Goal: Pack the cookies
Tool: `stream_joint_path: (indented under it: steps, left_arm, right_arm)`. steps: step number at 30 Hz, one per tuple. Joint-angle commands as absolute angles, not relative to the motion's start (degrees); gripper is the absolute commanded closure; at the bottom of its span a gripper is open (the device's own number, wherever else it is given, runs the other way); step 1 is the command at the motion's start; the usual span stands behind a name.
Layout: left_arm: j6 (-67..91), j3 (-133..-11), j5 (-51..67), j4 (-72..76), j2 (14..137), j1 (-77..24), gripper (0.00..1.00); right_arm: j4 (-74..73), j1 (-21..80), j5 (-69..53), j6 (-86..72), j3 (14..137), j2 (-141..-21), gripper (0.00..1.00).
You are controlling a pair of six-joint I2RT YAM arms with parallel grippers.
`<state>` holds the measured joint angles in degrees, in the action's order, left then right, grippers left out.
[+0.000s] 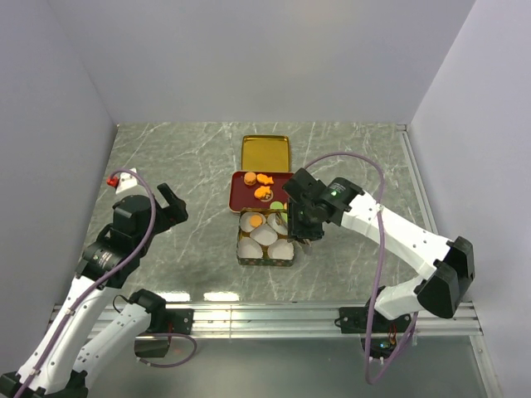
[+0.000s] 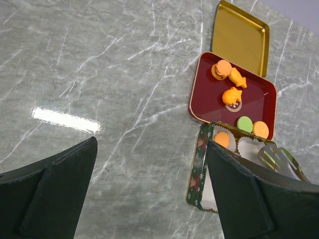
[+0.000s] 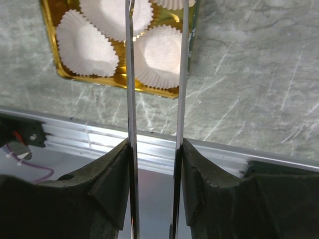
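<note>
The cookies lie on a dark red tray (image 1: 241,199): an orange round (image 1: 249,177), a fish shape (image 1: 264,180), another orange piece (image 1: 265,194) and a green one (image 1: 278,207). In the left wrist view they show as the round (image 2: 222,68), two fish (image 2: 237,78) and the green one (image 2: 244,123), with another orange round (image 2: 222,139) in a cup of the tin (image 2: 195,169). My right gripper (image 1: 303,235) (image 3: 154,149) is partly open around metal tongs (image 3: 130,74) above the tin's near right part. My left gripper (image 1: 170,203) (image 2: 151,144) is open and empty, left of the tin.
The green tin (image 1: 264,260) holds several white paper cups (image 3: 84,42). A gold lid (image 1: 265,153) lies behind the red tray. A metal rail (image 3: 99,139) runs along the table's near edge. Grey walls stand left, right and behind.
</note>
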<state>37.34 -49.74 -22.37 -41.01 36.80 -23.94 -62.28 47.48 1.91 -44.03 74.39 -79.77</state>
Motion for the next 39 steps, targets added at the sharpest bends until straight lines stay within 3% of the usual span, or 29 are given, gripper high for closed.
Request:
stream_joint_path:
  steps: [1, 22, 39]
  left_arm:
    - [37.7, -49.5, -22.6, -40.1, 36.4, -24.3, 0.03]
    - [38.1, -49.5, -23.2, -40.2, 36.0, -25.4, 0.03]
    - [38.1, -49.6, -23.4, -40.3, 35.9, -25.5, 0.04]
  right_arm:
    - [-62.1, 47.8, 4.8, -44.1, 77.3, -80.1, 0.52]
    - [-62.4, 47.8, 6.8, -44.1, 81.4, -85.0, 0.45]
    - [-69.2, 47.5, 9.5, -41.8, 93.9, -87.4, 0.45]
